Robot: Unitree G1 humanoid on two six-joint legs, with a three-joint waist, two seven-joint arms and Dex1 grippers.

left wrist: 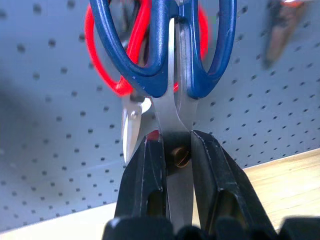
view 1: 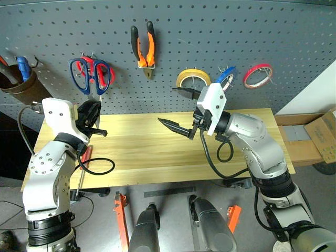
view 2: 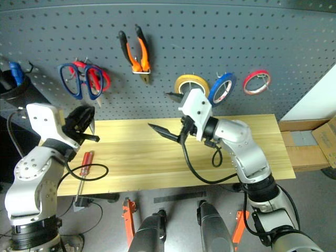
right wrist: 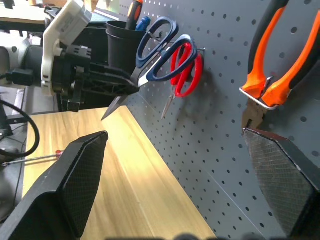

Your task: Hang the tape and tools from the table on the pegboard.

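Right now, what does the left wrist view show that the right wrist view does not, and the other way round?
Left wrist view alone: the blue scissors' pivot screw, clamped between the left gripper's fingers.

Right wrist view alone: a black cup holding tools, the red-handled screwdriver lying on the table, and the open right gripper.

Both: the blue scissors, the red scissors behind them, the orange-and-black pliers, pegboard and table.

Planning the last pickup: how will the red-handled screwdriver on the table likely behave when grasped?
The screwdriver looks slim and rigid, so probably light. Its round handle may roll on the smooth table. A black cable loops over it, so it could snag.
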